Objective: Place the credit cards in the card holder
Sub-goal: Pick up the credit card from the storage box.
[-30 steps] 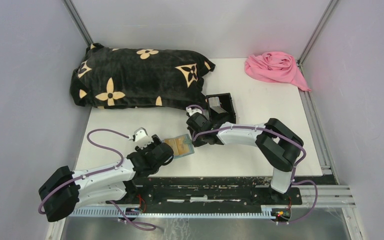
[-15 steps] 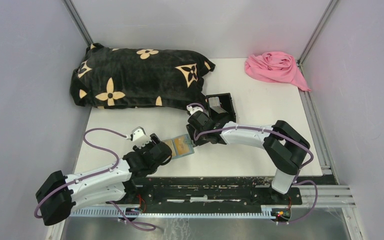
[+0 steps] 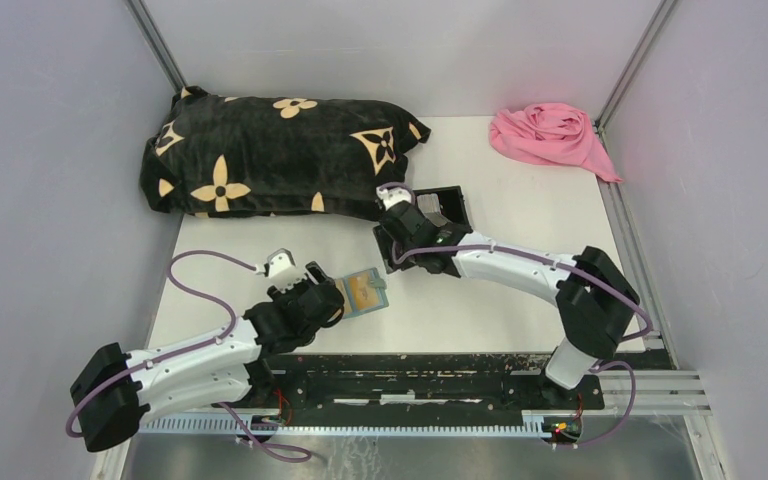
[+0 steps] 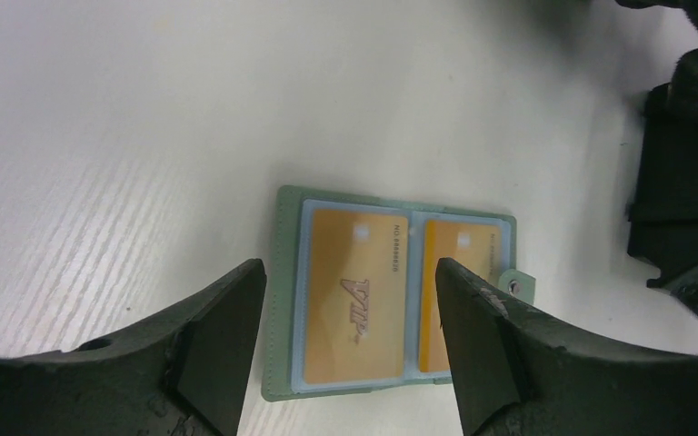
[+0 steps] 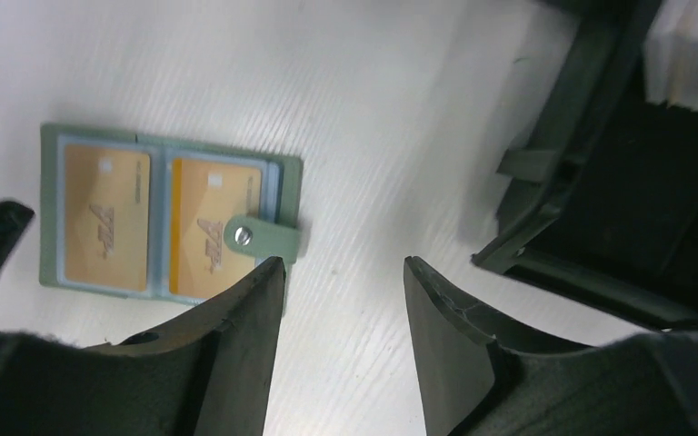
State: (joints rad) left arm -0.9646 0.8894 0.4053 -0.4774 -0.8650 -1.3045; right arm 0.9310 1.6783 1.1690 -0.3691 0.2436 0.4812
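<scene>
Table (image 3: 520,300): white top; everything I list sits on it.
Pillow (image 3: 270,160): black with tan flowers, along the far left edge.
Pink cloth (image 3: 550,135): bunched in the far right corner, well apart from the rest.
Black box (image 3: 447,205): open-topped, mid-table, just beside the pillow's right end.
Left gripper (image 4: 347,272): I see the fingers spread, holding nothing, poised at the card holder's near-left side.
Right gripper (image 5: 344,268): fingers spread and empty, over bare table between the holder and the black box.
Card holder (image 3: 364,293): sage green, lying open and flat with its inside up, near the table's front middle. I read its long axis as running from the left gripper toward the black box, snap tab at the box end.
Credit cards (image 4: 354,304): two tan ones, one in each half, long sides crosswise to the holder's length. The tab overlaps the edge of the card nearer the box.
</scene>
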